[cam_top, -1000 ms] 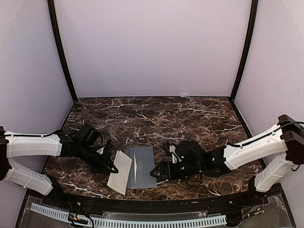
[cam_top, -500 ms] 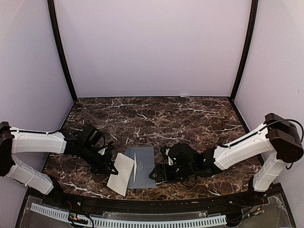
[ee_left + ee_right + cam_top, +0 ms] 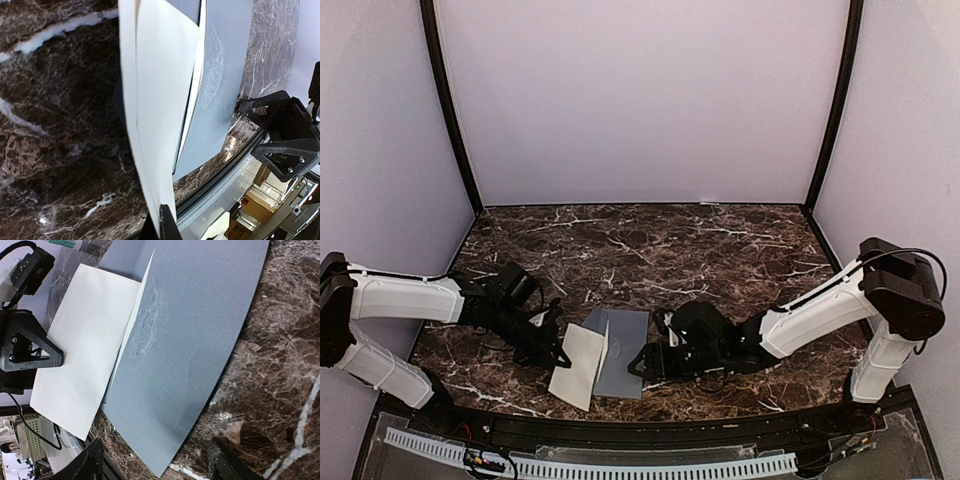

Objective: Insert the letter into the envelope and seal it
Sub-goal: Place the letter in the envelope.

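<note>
Along the table's near edge, in front of the envelope, runs a black rail point(image 3: 650, 425) with a white perforated strip point(image 3: 590, 467) before it.

The grey-blue envelope point(image 3: 622, 352) lies flat on the dark marble table point(image 3: 700, 250), close to that near edge. Its surface shows a faint wrinkled patch point(image 3: 145, 330) near the open side.

The cream letter point(image 3: 574, 365) sits just left of the envelope and overlaps it. The letter's right edge runs under the envelope's raised pale lip. How far inside it reaches cannot be told. A grey corner of the envelope shows beyond the letter's far end.

The left gripper point(image 3: 558, 352) is on the letter's side away from the envelope. Its jaws are pressed together, pinching the letter's left edge. In the left wrist view the sheet point(image 3: 160, 100) rises tilted from the dark fingertip point(image 3: 167, 225) toward the envelope point(image 3: 220, 75).

The right gripper point(image 3: 638, 365) is at the envelope's near right corner, low over the table. Its jaws are spread wide and clamp nothing. In the right wrist view one finger point(image 3: 90, 465) shows left of the envelope's near corner and the other right of it.

Beyond the envelope the marble is bare up to the pale lilac back wall point(image 3: 640, 100).
</note>
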